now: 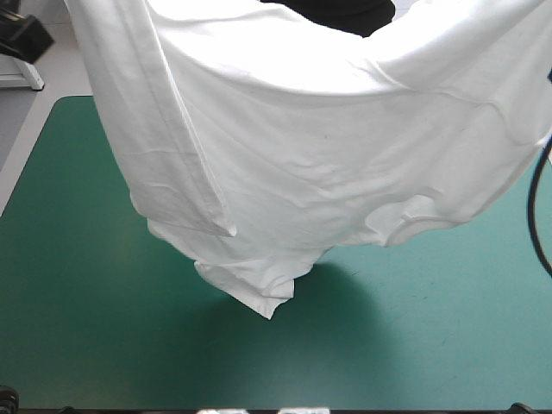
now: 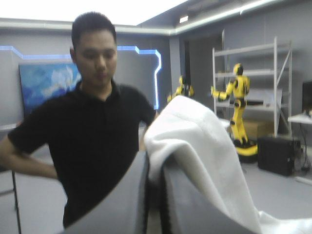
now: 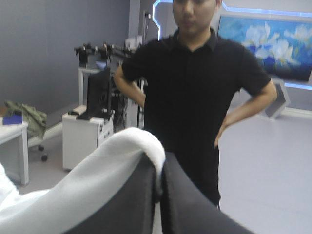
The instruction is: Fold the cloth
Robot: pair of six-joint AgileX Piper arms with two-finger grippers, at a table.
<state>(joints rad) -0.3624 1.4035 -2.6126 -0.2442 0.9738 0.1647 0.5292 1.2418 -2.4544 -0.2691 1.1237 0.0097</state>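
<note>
The white T-shirt (image 1: 328,155) hangs lifted and stretched wide above the teal-green table (image 1: 95,328), filling the upper part of the high view. A sleeve hangs down on its left side, and its lowest corner (image 1: 269,304) dangles close over the cover. I cannot tell whether that corner touches. Neither gripper shows in the high view; both are raised out of it. In the left wrist view my left gripper (image 2: 155,162) is shut on a fold of the T-shirt (image 2: 195,136) that drapes over one finger. My right gripper (image 3: 159,163) is likewise shut on the T-shirt (image 3: 107,170).
The bare teal-green cover shows in front of the hanging shirt and to its left, with the shirt's shadow (image 1: 345,302) under the low corner. The table's left edge (image 1: 26,164) runs diagonally at the upper left.
</note>
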